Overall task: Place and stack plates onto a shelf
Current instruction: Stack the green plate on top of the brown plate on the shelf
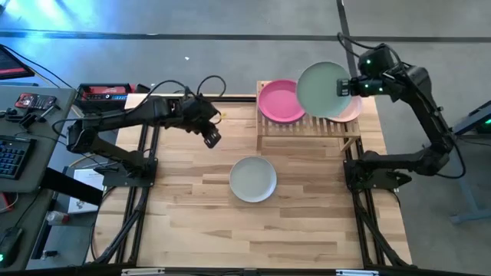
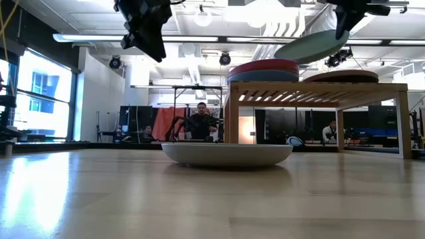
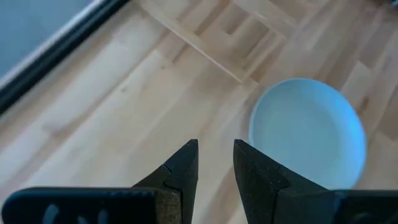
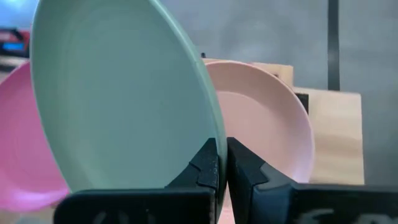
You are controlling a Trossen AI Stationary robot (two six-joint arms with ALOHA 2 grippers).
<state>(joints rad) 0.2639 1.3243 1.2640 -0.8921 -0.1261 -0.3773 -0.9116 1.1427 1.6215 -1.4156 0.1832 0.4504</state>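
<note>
My right gripper (image 1: 347,86) is shut on a mint green plate (image 1: 324,90), holding it tilted in the air over the shelf (image 1: 307,130). The shelf's left half carries a stack topped by a magenta plate (image 1: 278,100). A peach-pink plate (image 4: 261,118) lies on the right half, right under the mint one. An off-white plate (image 1: 253,179) rests on its base on the table, in front of the shelf. My left gripper (image 1: 212,138) hangs open and empty above the table, left of the shelf and beyond the off-white plate (image 3: 308,130). My right gripper pinches the mint green plate by its rim (image 4: 208,134) on the side toward the table's right, one finger on the upper face and one beneath. The fingers come in steeply downward from the right. The plate (image 2: 312,45) is lifted clear and slopes down toward the left.
In the low view only the left shelf stack shows more than one plate; lower colours are hard to tell. The shelf's legs (image 2: 231,123) stand on the plank table. Bare tabletop (image 1: 230,230) lies near the front edge. Electronics (image 1: 100,93) sit off the table's left. People show far behind (image 2: 201,119).
</note>
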